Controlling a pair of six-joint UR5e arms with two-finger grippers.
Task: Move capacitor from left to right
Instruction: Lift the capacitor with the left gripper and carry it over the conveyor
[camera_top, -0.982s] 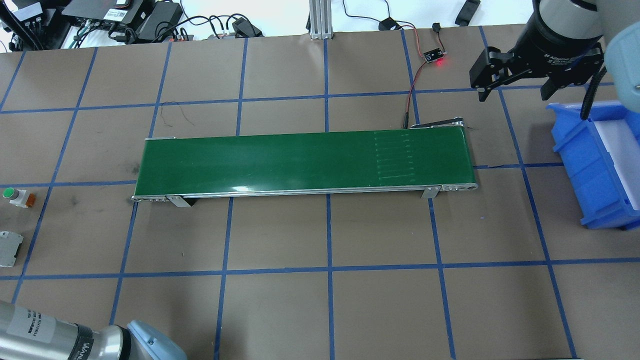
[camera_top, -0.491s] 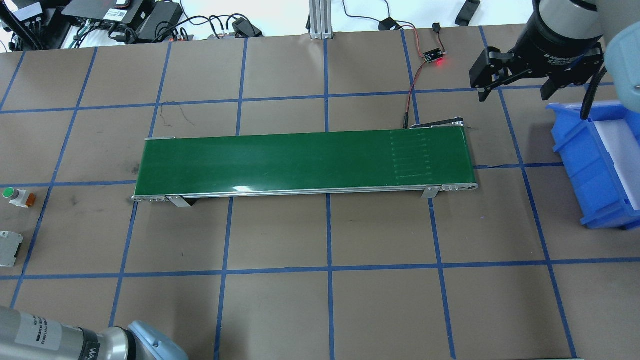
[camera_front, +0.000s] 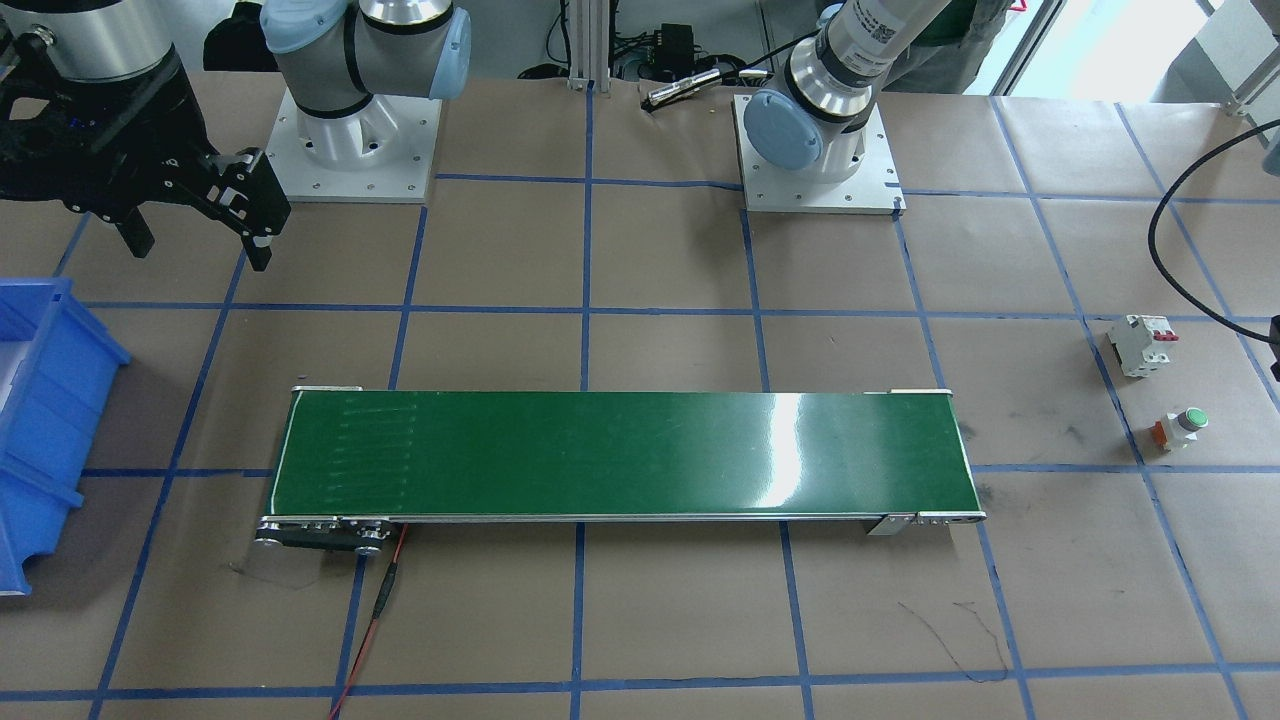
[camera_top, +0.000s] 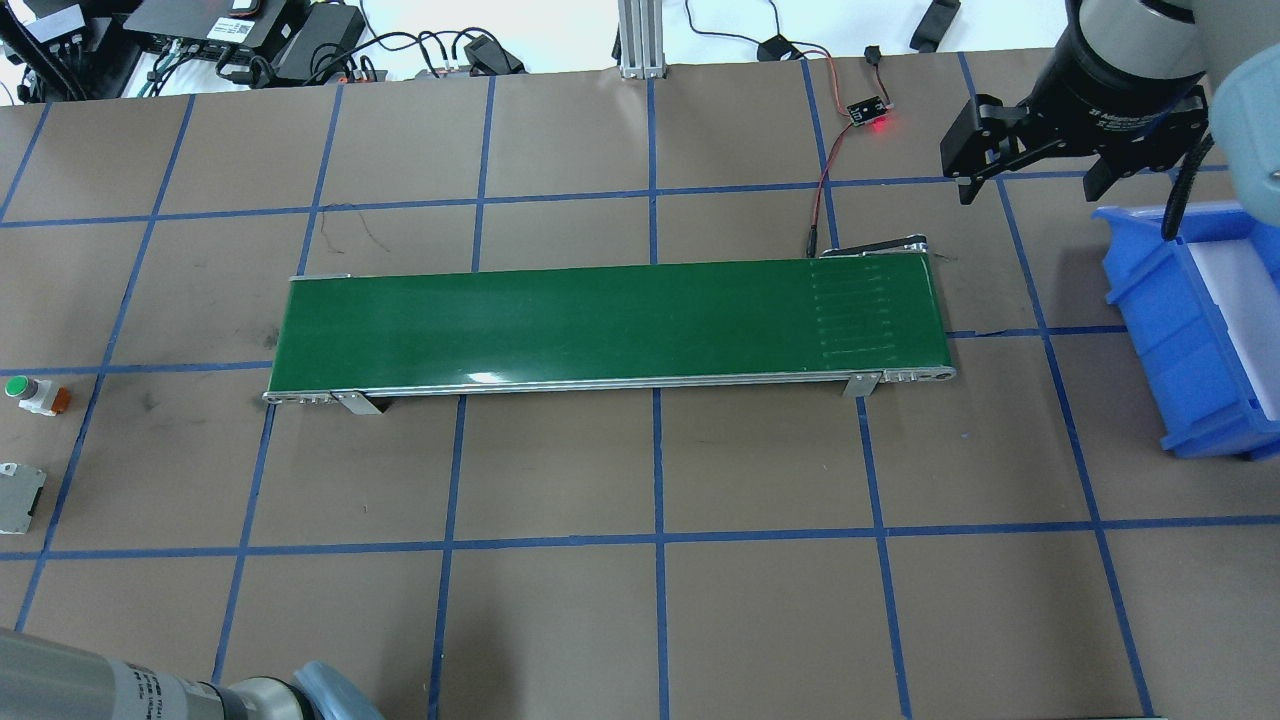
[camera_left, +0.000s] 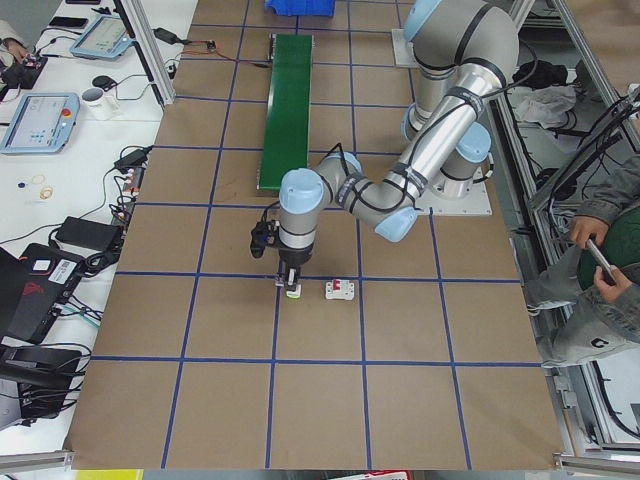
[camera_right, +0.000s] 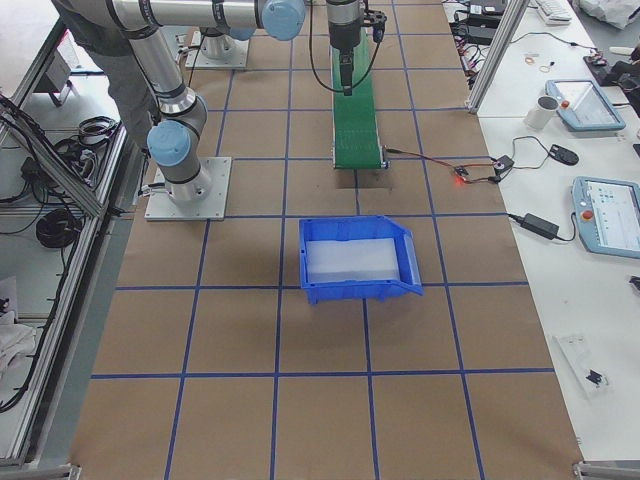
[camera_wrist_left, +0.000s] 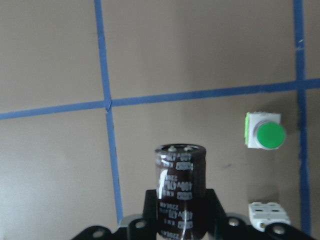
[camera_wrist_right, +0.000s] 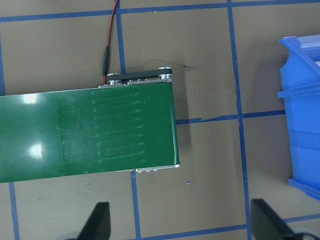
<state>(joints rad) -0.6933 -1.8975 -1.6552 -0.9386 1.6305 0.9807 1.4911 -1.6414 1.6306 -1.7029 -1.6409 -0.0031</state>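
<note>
Left gripper (camera_wrist_left: 180, 210) clamped on capacitor (camera_wrist_left: 180, 182), held above the table's left end; green button (camera_wrist_left: 265, 134) and white breaker (camera_wrist_left: 268, 212) on the table nearby. Conveyor belt (camera_top: 600, 320) mid-table. Right gripper (camera_top: 1030, 190) spread wide, grasping nothing, hovering between the belt's end and blue bin (camera_top: 1170, 330).

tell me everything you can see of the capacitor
The capacitor is a stubby cylinder in a glossy dark maroon sleeve with white print, including 400V, and two small pale studs on its far end. The left gripper clamps its lower sides between two black fingers, far end pointing sideways above the brown paper table. Nothing else touches it.
</note>
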